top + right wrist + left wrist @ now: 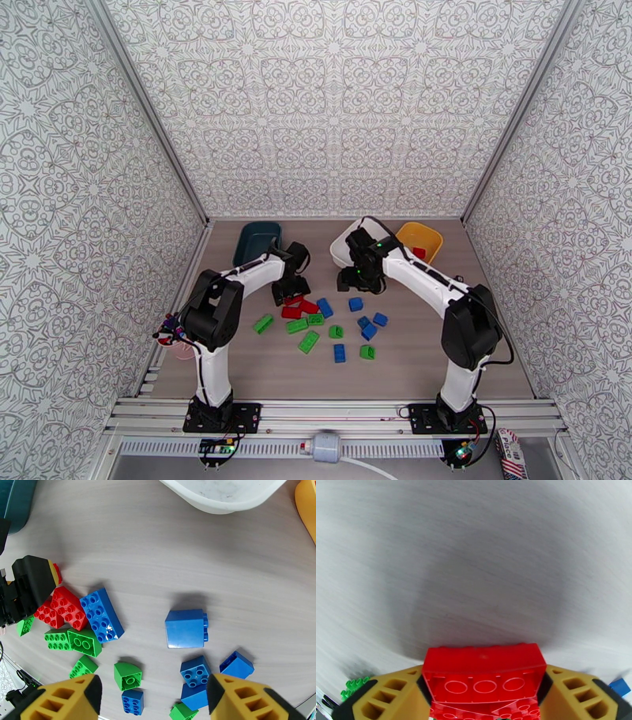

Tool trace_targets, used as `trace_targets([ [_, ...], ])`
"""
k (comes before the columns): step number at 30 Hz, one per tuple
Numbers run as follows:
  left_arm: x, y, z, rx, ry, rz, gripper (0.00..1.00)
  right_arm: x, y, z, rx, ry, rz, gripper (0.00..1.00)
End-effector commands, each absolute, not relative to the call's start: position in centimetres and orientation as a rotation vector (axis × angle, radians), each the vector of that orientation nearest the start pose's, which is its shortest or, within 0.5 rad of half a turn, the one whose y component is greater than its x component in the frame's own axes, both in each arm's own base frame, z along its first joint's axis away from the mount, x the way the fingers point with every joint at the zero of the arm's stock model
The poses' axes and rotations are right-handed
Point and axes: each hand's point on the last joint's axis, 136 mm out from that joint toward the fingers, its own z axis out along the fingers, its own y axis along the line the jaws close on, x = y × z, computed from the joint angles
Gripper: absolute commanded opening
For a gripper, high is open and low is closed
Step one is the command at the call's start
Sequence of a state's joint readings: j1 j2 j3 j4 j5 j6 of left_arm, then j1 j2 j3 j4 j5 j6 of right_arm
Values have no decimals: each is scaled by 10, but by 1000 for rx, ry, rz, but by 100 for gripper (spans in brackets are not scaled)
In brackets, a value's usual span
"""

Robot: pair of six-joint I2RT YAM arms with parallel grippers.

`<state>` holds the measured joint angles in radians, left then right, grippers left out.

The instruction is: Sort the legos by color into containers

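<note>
My left gripper [484,679] has its jaws clenched on both ends of a red brick [484,659], low in the left wrist view, with more red ones underneath. I'd keep a firm squeeze and lift straight up so the neighbours stay put. Then I'd carry it to the yellow tub [412,234] at upper right of the top view, where a red piece [419,253] lies. The right gripper [154,695] hangs released over blue bricks [185,628] on the worktop [177,551]. I can read no brand or lettering on bricks or tubs.
</note>
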<state>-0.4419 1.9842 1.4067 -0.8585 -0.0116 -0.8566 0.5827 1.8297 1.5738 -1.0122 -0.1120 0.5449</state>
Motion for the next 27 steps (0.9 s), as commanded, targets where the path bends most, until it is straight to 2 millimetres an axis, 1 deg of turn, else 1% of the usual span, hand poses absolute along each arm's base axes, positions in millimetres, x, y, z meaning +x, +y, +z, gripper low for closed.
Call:
trace_targets([
  [1, 367, -174, 25, -627, 2964, -167, 62, 334, 238, 144, -43, 2879, 391, 74],
  [3, 369, -175, 25, -618, 2963, -180, 59, 333, 237, 145, -39, 2876, 397, 74],
  [6, 369, -177, 24, -606, 2968, -198, 59, 333, 235, 147, -23, 2871, 413, 74],
  [10, 366, -176, 20, -607, 2981, -191, 72, 332, 233, 148, -5, 2867, 428, 74],
  [14, 364, -176, 16, -607, 2992, -189, 77, 331, 233, 149, 3, 2865, 438, 74],
  [16, 363, -177, 15, -607, 2996, -192, 77, 331, 233, 150, 3, 2862, 439, 74],
  [18, 362, -177, 13, -603, 3000, -197, 75, 331, 233, 151, 6, 2861, 440, 74],
  [23, 362, -179, 10, -596, 3010, -212, 66, 330, 231, 154, 22, 2857, 454, 74],
  [25, 363, -180, 13, -583, 3006, -224, 62, 330, 230, 156, 31, 2853, 467, 74],
  [27, 366, -183, 20, -549, 2991, -240, 59, 330, 228, 159, 46, 2847, 483, 74],
])
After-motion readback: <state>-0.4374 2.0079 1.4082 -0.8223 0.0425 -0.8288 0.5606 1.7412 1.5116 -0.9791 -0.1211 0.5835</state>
